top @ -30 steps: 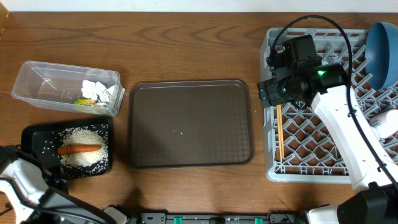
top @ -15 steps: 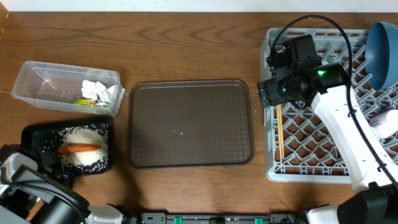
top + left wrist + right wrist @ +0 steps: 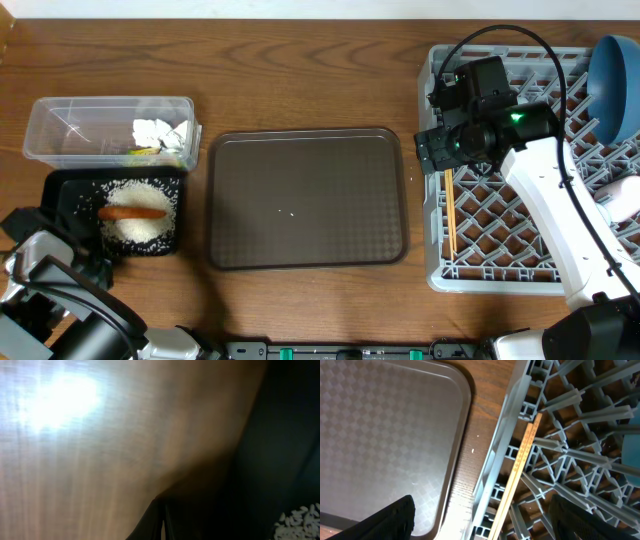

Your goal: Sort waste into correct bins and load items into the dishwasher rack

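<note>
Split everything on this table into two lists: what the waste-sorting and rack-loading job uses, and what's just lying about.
Job: clear tub, tissue pieces, black tray, carrot, rice, dishwasher rack, chopsticks, blue plate.
Lying about: brown serving tray.

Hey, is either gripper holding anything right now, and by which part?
Nothing is held. The left gripper is shut empty beside the black tray; the right gripper hangs open over the rack.

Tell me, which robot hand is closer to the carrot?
Left. The left gripper sits beside the black tray holding the carrot; the right gripper hovers over the dishwasher rack, far away.
</note>
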